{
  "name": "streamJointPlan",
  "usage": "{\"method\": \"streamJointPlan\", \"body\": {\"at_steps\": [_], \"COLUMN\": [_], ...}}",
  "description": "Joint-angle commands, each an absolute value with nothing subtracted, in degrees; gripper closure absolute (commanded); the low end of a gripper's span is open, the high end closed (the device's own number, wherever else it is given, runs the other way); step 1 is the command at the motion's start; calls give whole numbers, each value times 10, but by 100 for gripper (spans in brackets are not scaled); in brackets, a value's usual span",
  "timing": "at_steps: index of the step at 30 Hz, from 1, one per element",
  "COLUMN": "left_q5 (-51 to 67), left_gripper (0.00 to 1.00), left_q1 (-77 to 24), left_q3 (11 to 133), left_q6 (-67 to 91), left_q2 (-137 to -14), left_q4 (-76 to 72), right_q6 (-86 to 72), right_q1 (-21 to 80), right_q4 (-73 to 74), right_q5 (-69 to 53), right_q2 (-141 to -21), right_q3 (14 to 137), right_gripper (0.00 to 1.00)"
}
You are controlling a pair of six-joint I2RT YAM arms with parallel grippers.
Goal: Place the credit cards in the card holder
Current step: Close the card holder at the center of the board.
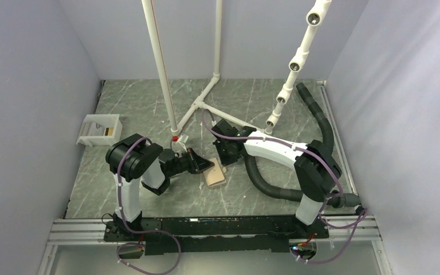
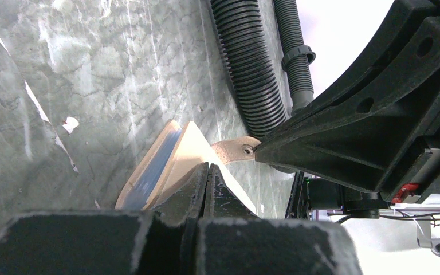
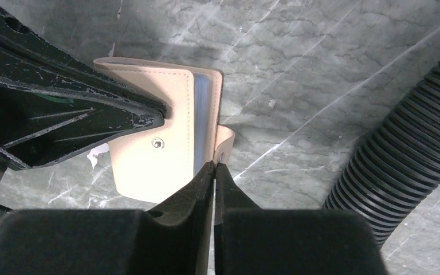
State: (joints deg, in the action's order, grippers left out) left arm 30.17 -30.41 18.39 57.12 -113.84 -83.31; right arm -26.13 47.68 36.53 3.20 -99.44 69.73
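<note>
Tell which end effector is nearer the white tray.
Left. The left end effector sits between the white tray and the card holder; the right end effector is at its farther side.

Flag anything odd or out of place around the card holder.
The card holder sits propped half open rather than flat, its closing tab pinched by the right gripper. A small white scrap lies on the table beside it.
</note>
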Motion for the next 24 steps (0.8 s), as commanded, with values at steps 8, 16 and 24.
{"method": "streamJointPlan", "body": {"at_steps": [8,16,24], "left_q5": [296,300,296], "left_gripper": [100,100,100], "left_q1": [-307,-308,-309], "left_q3": [160,174,183], "left_q6": [538,541,537], "left_q2": [-1164,-1130,-1108], "left_q4": [-699,-631,-585], "right_q6": [-244,-231,-277], "right_q1": [461,389,359], "right_q4": [282,3,-163], "right_q5": [-21,-258,-363], "right_q2": [-943,-895,-922], "right_q3": [667,497,423], "right_gripper": [100,100,100]}}
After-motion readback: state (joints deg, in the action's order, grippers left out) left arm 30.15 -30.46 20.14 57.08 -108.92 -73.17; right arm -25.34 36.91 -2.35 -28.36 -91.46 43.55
